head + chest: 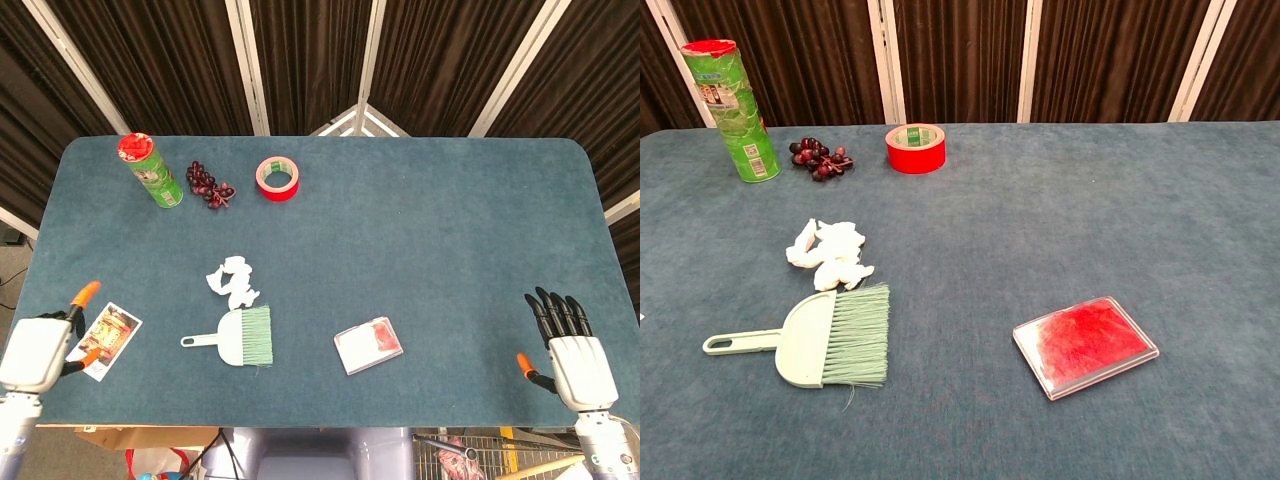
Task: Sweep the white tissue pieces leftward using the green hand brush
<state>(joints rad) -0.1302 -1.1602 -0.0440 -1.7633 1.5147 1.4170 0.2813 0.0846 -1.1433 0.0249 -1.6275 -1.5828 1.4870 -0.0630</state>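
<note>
Left hand (35, 352) at the near left, fingers mostly hidden; right hand (573, 350) near right, empty, fingers spread

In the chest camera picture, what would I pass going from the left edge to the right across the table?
Green snack can with a red lid → mint-green hand brush → red roll of tape → clear flat case with red filling. The dark grapes and white tissue pieces overlap the brush's span, so I left them out.

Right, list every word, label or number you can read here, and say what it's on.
No text is legible.
Green canister: printed label, too blurred to read.
Red tape roll: green inner print, too small.
Photo card: picture only, nothing readable.
</note>
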